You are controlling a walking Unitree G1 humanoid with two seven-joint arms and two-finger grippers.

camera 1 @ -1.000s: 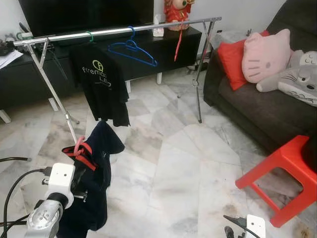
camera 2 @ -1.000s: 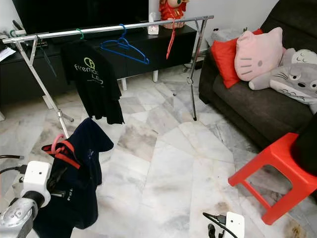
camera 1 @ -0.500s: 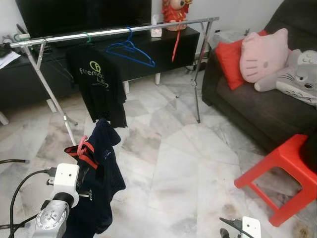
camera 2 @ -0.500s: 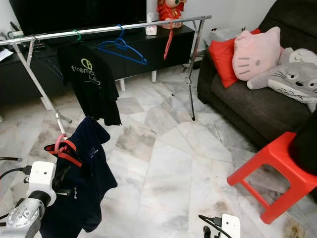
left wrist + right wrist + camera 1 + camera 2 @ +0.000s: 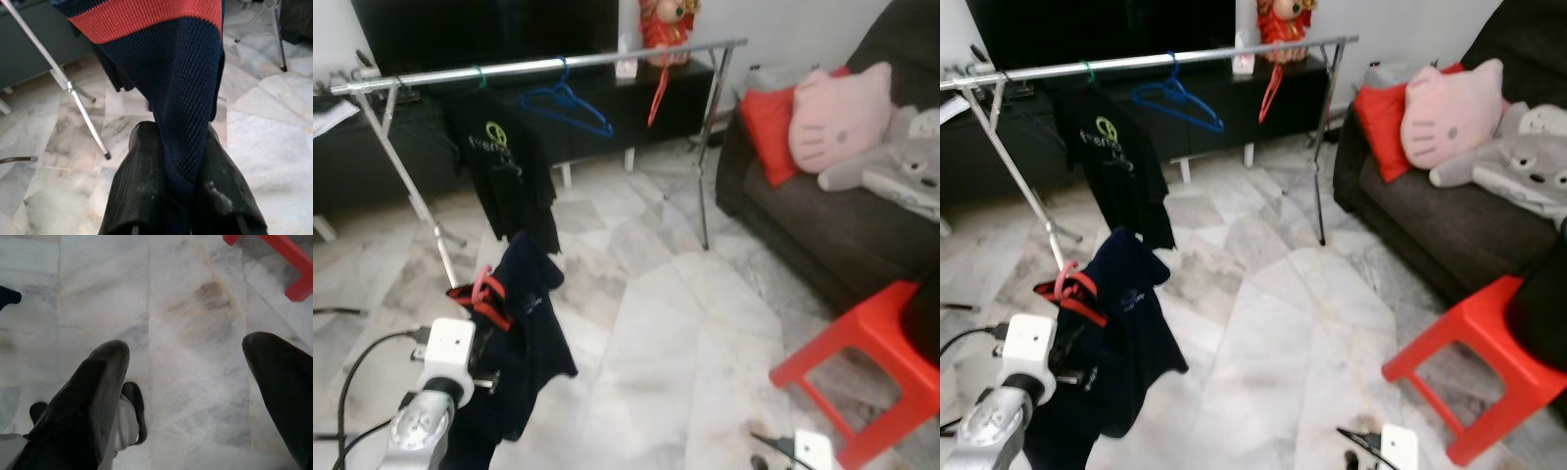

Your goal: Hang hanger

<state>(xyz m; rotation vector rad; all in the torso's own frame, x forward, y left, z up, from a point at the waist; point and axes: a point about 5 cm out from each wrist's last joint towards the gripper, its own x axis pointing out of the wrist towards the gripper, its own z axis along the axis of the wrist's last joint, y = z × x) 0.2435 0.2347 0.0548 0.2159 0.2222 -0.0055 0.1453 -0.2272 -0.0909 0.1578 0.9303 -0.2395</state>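
Carrying the shirt on its hanger toward the rack.

I'm holding the left gripper [image 5: 178,191] clenched on the navy shirt [image 5: 524,323], which is draping from the red hanger [image 5: 489,294] just before the left end of the rail [image 5: 538,66]. My right gripper [image 5: 195,396] is hanging spread apart over the marble floor [image 5: 195,308].

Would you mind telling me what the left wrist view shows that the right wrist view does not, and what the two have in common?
The left wrist view alone shows the left pincer shut on the navy garment with its red stripe, and a leg of the clothes rack. The right wrist view alone shows the right pincer open over bare floor, and a corner of the red stool. Both show the marble floor.
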